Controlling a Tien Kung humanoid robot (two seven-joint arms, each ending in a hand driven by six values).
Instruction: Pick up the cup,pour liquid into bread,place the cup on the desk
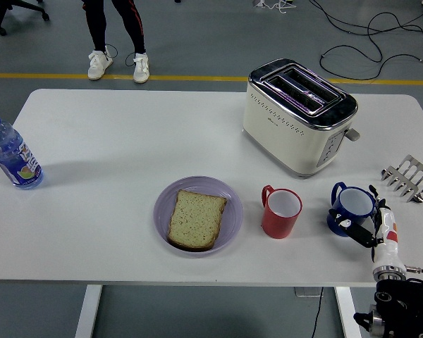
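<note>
A slice of bread (pixel 196 219) lies on a lilac plate (pixel 232 199) near the table's front middle. To its right stands a red cup (pixel 281 212), upright, its handle to the left. Further right is a blue cup (pixel 351 208) with a white inside. My right hand (pixel 370 222) comes up from the lower right corner and sits close against the blue cup's right side, fingers spread around it without closing on it. The left arm is out of view.
A cream toaster (pixel 299 115) stands behind the cups. A metal toast rack (pixel 408 177) lies at the right edge. A blue-capped water bottle (pixel 10 153) stands at the far left. A person's legs (pixel 116 35) show beyond the table.
</note>
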